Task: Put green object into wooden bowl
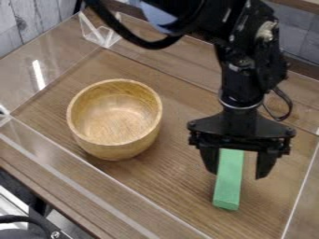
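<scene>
Tool (242, 161) spread wide, pointing down, straddling upper end of green object (228, 184), flat on worktop (149, 177), long axis 12-to-6; wooden bowl (115, 117) at its 9 o'clock

Tabletop (174, 173) between bowl (115, 118) and bar (229, 180) lies open (clear walls around).

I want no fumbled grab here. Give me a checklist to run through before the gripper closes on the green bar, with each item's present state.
1. Gripper open: ok, jaws spread wide.
2. Jaws straddle the flat bright green bar: ok, one finger on each side of its upper end.
3. Gripper pointing down over the bar: ok.
4. Fingers low enough to grip: cannot tell from this view.
5. Round light wooden bowl empty and upright: ok.
6. Bar lying flat on the wooden table: ok.
</scene>
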Available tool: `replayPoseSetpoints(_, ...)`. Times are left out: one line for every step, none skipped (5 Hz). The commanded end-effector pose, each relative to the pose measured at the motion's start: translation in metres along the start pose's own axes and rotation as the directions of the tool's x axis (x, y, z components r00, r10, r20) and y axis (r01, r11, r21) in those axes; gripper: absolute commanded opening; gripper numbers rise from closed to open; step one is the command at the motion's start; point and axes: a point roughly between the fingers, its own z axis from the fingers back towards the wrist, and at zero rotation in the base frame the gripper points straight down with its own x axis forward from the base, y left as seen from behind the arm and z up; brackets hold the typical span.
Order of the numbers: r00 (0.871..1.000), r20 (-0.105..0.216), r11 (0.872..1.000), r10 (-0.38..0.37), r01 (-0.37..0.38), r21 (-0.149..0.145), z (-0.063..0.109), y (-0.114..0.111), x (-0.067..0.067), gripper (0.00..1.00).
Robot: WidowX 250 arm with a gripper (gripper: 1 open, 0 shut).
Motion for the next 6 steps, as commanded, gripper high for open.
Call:
replayPoseSetpoints(0.998,0.037,0.999,-0.043,0.044,-0.013,-0.002,-0.004,0.010,1.00)
replayPoseSetpoints(0.998,0.056,1.000,-0.017,0.017,-0.001,-0.008,-0.003,0.008,1.00)
replayPoseSetpoints(0.997,0.076,1.000,0.002,-0.003,0.009,-0.009,-0.005,0.006,1.00)
replayPoseSetpoints(0.996,0.090,0.999,0.023,-0.025,0.022,-0.011,-0.007,0.005,1.00)
replayPoseSetpoints(0.995,0.094,0.999,0.011,-0.015,0.036,-0.014,0.000,0.010,1.00)
replayPoseSetpoints(0.996,0.091,0.999,-0.005,0.000,0.049,-0.015,0.006,0.014,1.00)
